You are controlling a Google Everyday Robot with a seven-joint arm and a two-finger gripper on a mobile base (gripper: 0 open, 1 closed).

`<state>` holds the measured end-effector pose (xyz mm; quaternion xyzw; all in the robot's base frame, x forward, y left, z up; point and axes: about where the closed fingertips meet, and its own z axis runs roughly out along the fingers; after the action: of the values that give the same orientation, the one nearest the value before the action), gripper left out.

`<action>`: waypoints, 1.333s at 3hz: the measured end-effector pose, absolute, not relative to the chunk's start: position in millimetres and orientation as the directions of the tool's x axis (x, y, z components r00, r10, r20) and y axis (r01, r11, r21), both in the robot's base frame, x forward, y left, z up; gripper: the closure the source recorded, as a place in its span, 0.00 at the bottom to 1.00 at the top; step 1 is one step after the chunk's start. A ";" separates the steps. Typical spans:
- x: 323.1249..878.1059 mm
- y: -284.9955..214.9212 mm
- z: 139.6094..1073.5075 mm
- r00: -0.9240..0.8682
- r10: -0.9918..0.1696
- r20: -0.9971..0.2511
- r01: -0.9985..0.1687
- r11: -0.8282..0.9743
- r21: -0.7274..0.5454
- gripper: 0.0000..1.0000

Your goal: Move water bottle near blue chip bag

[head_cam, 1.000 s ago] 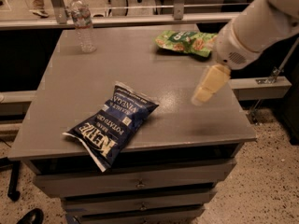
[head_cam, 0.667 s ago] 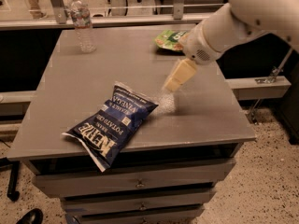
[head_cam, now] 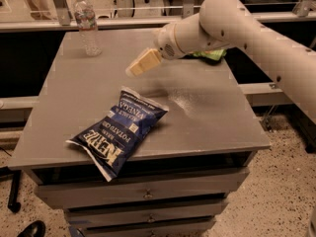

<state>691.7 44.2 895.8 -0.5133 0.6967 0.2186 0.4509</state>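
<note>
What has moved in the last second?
The gripper swung left in view across the table toward the water bottle, not yet reaching it. The water bottle and blue chip bag stayed put; the arm now partly hides the green snack bag.

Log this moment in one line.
bottle: upright, back-left corner, not grasped | gripper: above table middle, apart from bottle | blue bag: flat, front

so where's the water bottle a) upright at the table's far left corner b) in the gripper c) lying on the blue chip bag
a: the water bottle stands upright at the far left corner, apart from the blue chip bag; the gripper hovers apart from both
</note>
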 end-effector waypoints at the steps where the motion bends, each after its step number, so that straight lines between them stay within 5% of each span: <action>1: 691.6 44.4 895.8 -0.066 -0.518 -0.853 -0.913 0.377 -0.158 0.00; 4: 770.4 92.2 914.5 0.054 -0.354 -0.934 -0.875 0.434 -0.215 0.00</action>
<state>770.4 92.2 914.5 -0.4761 0.6453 0.2378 0.5482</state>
